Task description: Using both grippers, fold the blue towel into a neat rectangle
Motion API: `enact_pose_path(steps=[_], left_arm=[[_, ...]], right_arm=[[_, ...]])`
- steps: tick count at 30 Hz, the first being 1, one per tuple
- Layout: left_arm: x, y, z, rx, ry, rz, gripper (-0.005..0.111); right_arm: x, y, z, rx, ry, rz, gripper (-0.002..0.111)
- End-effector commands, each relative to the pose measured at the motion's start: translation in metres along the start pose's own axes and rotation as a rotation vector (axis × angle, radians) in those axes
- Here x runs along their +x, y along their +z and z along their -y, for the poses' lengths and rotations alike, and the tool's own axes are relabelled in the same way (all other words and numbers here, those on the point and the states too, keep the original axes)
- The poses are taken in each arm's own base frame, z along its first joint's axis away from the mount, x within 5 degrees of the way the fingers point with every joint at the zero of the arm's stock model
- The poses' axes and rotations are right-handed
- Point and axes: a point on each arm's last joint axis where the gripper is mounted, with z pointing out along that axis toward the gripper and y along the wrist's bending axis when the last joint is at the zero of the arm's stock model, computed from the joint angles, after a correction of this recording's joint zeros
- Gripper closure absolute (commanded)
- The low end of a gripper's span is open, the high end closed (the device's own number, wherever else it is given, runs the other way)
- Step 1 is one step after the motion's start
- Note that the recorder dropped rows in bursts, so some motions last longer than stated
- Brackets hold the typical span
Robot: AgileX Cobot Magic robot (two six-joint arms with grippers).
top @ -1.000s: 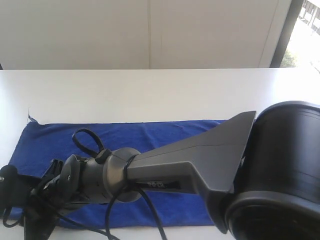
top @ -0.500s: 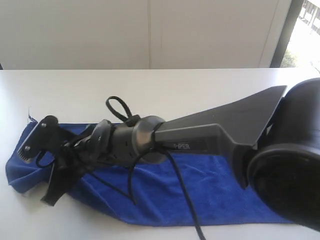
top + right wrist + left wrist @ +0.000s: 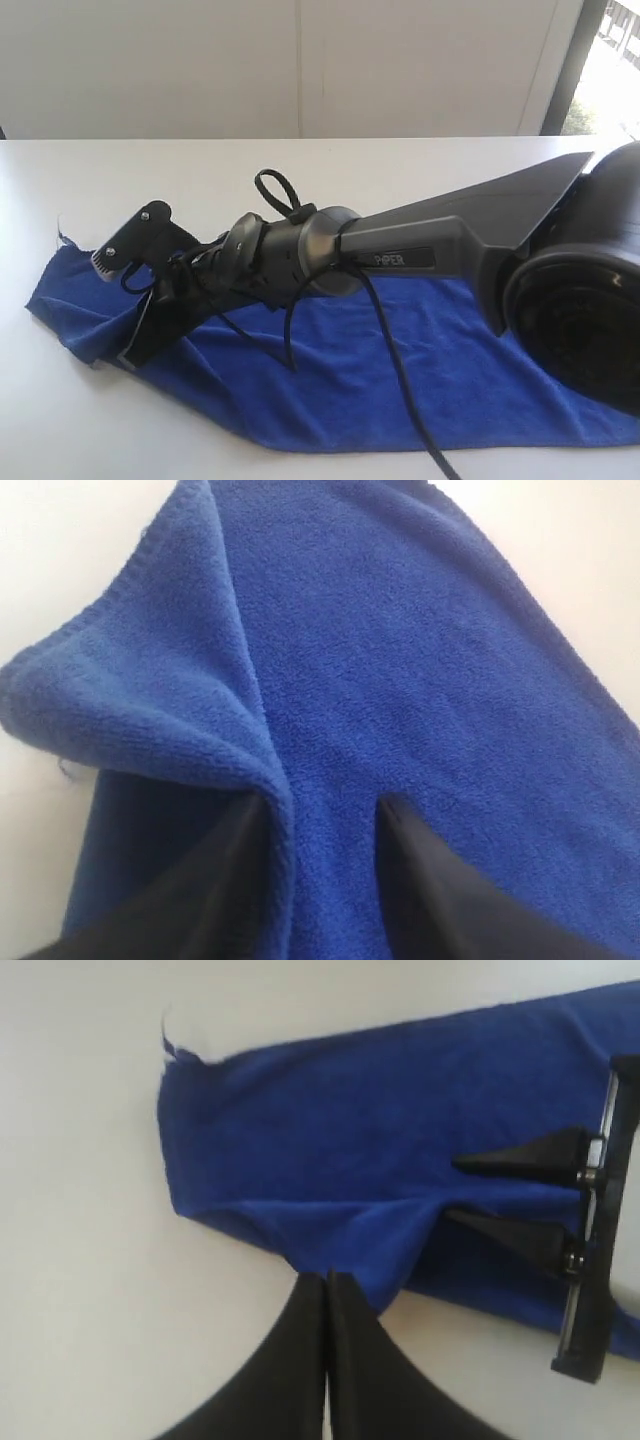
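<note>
The deep royal-blue terry towel (image 3: 400, 370) lies along the near side of the white tabletop (image 3: 300, 190), its left end bunched into a raised fold. My right claw (image 3: 452, 1190), stretched across to that end, stands with fingers apart and a ridge of cloth between them, probably to lay the fold down. My left claw (image 3: 326, 1278) is pressed together high above the towel.

You've got a towel (image 3: 420, 380) in plain royal blue on a white table (image 3: 300, 180) — left gripper (image 3: 327, 1280) and right gripper (image 3: 322, 820) black, the arm (image 3: 460, 250) dark grey, pale-lettered.
</note>
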Motion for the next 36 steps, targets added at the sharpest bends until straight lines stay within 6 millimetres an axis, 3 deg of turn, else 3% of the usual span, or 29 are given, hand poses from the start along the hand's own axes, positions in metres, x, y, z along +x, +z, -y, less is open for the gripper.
enact_pose_path(steps=[1, 8, 13, 20, 23, 27, 30, 36], left_arm=[[0.026, 0.025, 0.002, 0.088, -0.114, -0.102, 0.107], [0.07, 0.054, 0.02, 0.294, -0.235, -0.088, 0.107], [0.082, 0.067, 0.023, 0.338, -0.291, 0.087, 0.107], [0.09, 0.076, 0.02, 0.31, -0.207, 0.198, 0.106], [0.089, 0.081, 0.018, 0.314, -0.221, 0.233, 0.097], [0.091, 0.093, 0.012, 0.302, -0.27, 0.222, 0.071], [0.091, 0.103, 0.008, 0.296, -0.309, 0.225, 0.056], [0.093, 0.121, 0.005, 0.358, -0.321, 0.189, 0.053]], right_arm=[[0.0, -0.001, 0.005, 0.004, 0.008, 0.0, 0.07], [0.008, -0.005, 0.03, 0.029, 0.079, -0.013, 0.07], [0.012, -0.006, 0.036, 0.009, 0.115, -0.031, 0.07], [0.012, -0.006, 0.035, -0.004, 0.115, -0.036, 0.07], [0.012, -0.006, 0.035, -0.004, 0.115, -0.036, 0.07], [0.009, -0.01, 0.034, -0.021, 0.114, -0.036, 0.07], [-0.001, -0.023, 0.031, -0.072, 0.084, -0.034, 0.07], [-0.025, -0.065, 0.045, -0.085, 0.083, 0.001, 0.07]])
